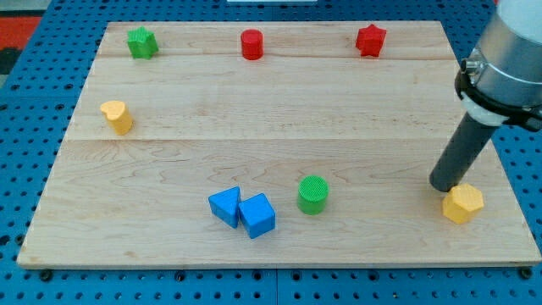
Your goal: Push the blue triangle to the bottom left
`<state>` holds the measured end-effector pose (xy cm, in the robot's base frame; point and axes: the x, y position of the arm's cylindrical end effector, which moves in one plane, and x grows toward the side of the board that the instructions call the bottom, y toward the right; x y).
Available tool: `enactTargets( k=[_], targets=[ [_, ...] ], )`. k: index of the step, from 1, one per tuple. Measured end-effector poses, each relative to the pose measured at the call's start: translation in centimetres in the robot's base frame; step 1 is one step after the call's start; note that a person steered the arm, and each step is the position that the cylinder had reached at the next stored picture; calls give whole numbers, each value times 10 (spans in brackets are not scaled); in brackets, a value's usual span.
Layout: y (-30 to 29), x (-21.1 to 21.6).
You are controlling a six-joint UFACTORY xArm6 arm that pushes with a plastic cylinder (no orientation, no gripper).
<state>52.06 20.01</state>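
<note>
My tip (443, 185) sits at eleven o'clock of the yellow hexagon block (463, 204), whether touching I cannot tell; the arm (506, 59) above is cut off at the top and right edges

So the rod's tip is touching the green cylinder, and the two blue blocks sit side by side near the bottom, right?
Not quite. In the camera view my tip is beside the yellow hexagon, not the green cylinder. The blue triangle and blue cube do sit side by side near the bottom.
</note>
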Motion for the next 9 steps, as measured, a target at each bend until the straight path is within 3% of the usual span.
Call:
enactTargets(
  k=[1,2,3,5,6,8,9],
  targets=[
    [-36,-5],
    [-83,-57],
    [-201,-65],
    [-408,18],
    [-365,86],
    [-247,94],
    [-229,81]
  ],
)
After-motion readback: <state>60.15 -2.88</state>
